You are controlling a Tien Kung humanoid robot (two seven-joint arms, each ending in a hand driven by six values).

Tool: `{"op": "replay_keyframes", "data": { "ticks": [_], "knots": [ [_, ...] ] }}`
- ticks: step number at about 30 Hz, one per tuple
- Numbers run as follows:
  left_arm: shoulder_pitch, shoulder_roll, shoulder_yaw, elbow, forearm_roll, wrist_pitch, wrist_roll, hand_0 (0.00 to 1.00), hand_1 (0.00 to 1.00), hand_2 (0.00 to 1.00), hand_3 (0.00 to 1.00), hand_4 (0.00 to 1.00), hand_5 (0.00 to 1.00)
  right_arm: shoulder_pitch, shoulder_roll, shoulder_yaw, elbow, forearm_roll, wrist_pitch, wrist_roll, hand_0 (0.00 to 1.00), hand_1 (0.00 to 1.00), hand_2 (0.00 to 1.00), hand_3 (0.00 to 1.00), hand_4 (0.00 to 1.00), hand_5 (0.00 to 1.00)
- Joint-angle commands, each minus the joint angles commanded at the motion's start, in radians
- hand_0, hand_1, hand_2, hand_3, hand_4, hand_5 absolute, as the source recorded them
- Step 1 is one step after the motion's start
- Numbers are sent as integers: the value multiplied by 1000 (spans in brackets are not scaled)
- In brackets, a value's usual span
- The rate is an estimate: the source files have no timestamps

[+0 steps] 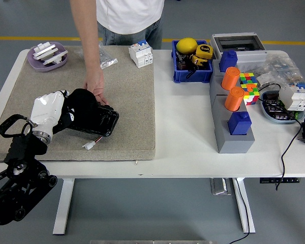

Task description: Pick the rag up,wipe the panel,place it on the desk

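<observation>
Your left hand (50, 113) lies on the black panel (94, 121), fingers closed on the black rag (81, 104), which it presses against the panel's top. The panel rests tilted on the tan mat (127, 101), toward 9 o'clock on the white table (183, 147). A person's hand (95, 86) at the panel's 12 o'clock edge touches it, fingers resting down on its far rim. A small white connector (89, 145) sits on the mat just beside the panel's 6 o'clock side. Your right hand is out of view.
</observation>
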Motion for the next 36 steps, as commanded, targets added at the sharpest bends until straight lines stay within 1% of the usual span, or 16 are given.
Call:
{"op": "replay_keyframes", "data": {
  "ticks": [4, 13, 23, 29, 36],
  "knots": [
    [0, -3, 29, -19, -5, -3, 4, 295, 434, 575, 432, 2, 2, 0, 0, 0, 0, 0, 1, 1, 748, 644, 667, 568, 927, 431],
    [-3, -5, 94, -84, -11, -14, 21, 297, 435, 574, 432, 2, 2, 2, -1, -4, -2, 5, 2, 1, 748, 645, 667, 568, 927, 431],
    [0, -23, 127, -121, -12, -23, 34, 298, 436, 574, 434, 2, 2, 2, 0, -7, -2, 9, 3, 2, 748, 644, 667, 568, 927, 431],
    [2, -25, 122, -111, -15, -24, 36, 298, 437, 574, 435, 2, 2, 4, 0, -8, -1, 9, 2, 2, 748, 644, 667, 567, 926, 432],
    [6, -23, 78, -67, -8, -22, 35, 300, 438, 573, 437, 2, 2, 3, 1, -8, -2, 9, 1, 1, 748, 645, 667, 567, 925, 431]
  ]
}}
